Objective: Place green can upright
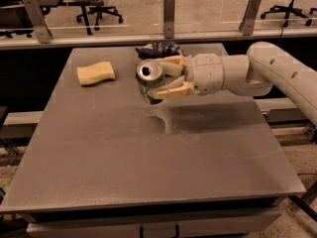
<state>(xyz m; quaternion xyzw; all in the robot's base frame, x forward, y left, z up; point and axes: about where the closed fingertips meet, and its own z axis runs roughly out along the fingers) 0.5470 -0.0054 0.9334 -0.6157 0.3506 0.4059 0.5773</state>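
The green can [148, 86] is held in the air above the middle of the grey table [148, 152]. It is tilted, with its silver top and pull-tab hole facing the camera and up. My gripper [159, 78] reaches in from the right and is shut on the can, one pale finger [168, 62] above it and one [168, 91] below. The can's shadow lies on the table just under it.
A yellow sponge block [95, 73] lies at the table's back left. A blue-and-white wrinkly bag [158, 48] lies at the back edge, behind the gripper. A rail with metal posts [169, 9] runs behind the table. My white arm [277, 71] spans the right side.
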